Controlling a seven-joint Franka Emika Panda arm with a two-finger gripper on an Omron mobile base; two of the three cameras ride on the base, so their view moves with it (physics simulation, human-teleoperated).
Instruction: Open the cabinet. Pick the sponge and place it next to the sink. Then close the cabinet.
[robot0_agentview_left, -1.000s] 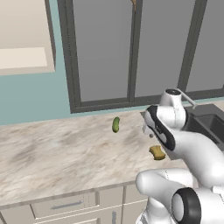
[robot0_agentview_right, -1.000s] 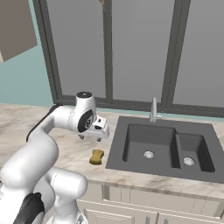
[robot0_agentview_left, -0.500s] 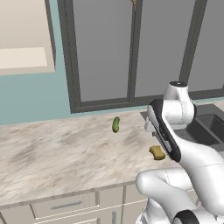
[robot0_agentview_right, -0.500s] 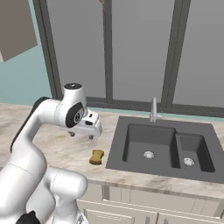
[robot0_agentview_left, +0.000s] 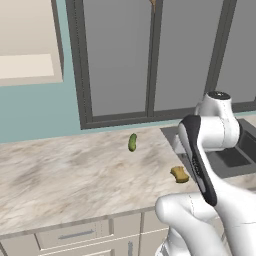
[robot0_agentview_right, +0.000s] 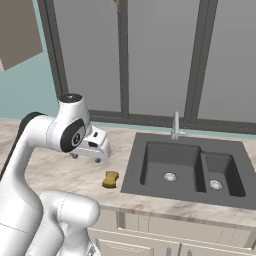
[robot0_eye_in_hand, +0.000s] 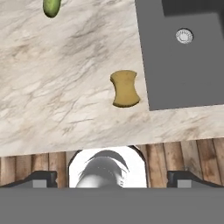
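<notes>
The yellow-tan sponge (robot0_agentview_left: 179, 174) (robot0_agentview_right: 111, 179) (robot0_eye_in_hand: 125, 89) lies flat on the marble counter, just off the left rim of the dark grey sink (robot0_agentview_right: 131, 170) (robot0_eye_in_hand: 144, 65) (robot0_agentview_left: 246, 131). My gripper (robot0_agentview_right: 86, 158) (robot0_eye_in_hand: 111, 177) hovers above the counter, a little nearer to my base than the sponge, pointing down. It is open, with nothing between its fingers. The beige cabinet (robot0_agentview_left: 30, 45) hangs at the upper left, and its door (robot0_agentview_right: 17, 30) stands swung out.
A small green pickle-like thing (robot0_agentview_left: 132, 142) (robot0_eye_in_hand: 51, 6) lies on the counter near the window. A faucet (robot0_agentview_right: 175, 126) rises behind the sink. Drawers (robot0_agentview_left: 75, 234) run under the counter edge. My own arm hides part of the sink in the left base view.
The hand has drawn back toward my base as the arm swung up. The sponge stays where it lay on the counter. The jaws stay open.
</notes>
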